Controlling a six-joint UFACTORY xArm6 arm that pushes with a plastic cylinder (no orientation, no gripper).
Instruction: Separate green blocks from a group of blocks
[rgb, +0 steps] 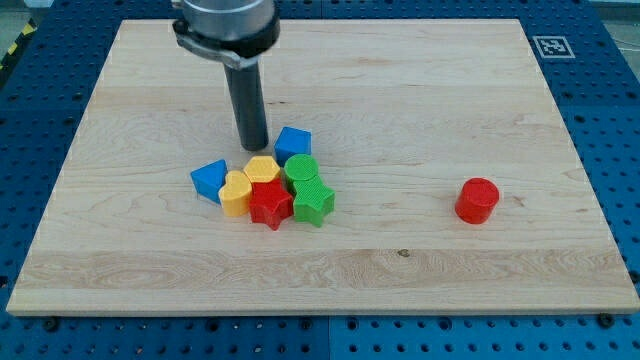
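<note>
Green blocks (307, 188), round one and star, sit clustered mid-board, unseparated; my tip (254, 147), a fingerless rod, stands just behind the yellow hexagon (262, 168). Next: reposition to push them rightward.

You see the wooden counter (420, 90) with my tip (254, 147) standing just above the cluster, close to the yellow hexagon block (263, 168) and just left of the blue cube (293, 143). The green cylinder (301, 169) and green star block (312, 203) sit on the cluster's right side, touching the red star block (270, 203). A yellow heart block (236, 193) and a blue triangle block (209, 179) lie at the left. A red cylinder (477, 200) stands well apart at the view's right.
</note>
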